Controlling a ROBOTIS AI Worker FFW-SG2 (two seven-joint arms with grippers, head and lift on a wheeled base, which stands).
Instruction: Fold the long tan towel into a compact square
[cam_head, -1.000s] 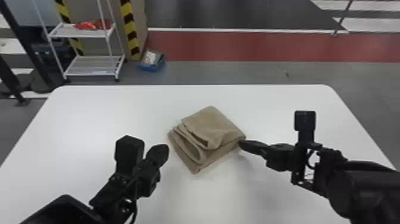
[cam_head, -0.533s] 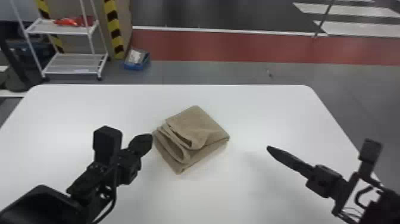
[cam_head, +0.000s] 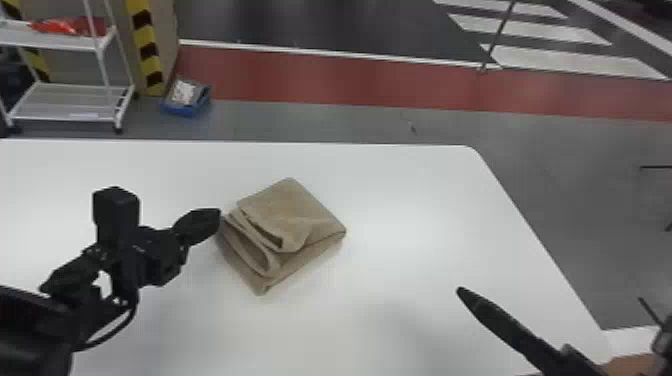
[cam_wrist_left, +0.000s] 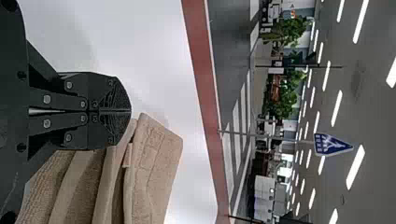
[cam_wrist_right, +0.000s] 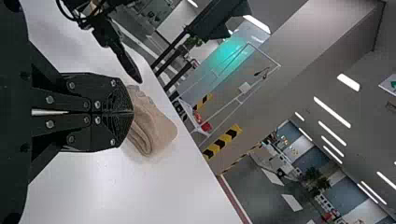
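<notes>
As I log it from my remote seat, item one: tan towel, folded in layers to a roughly square packet — loose folds toward my left gripper — flat on the white table. Item two: that gripper, fingers pressed together, holding nothing, tip just beside the towel; contact, I cannot tell. Item three: right gripper, fingers also together, empty, over the table's right side, well apart from the towel.
</notes>
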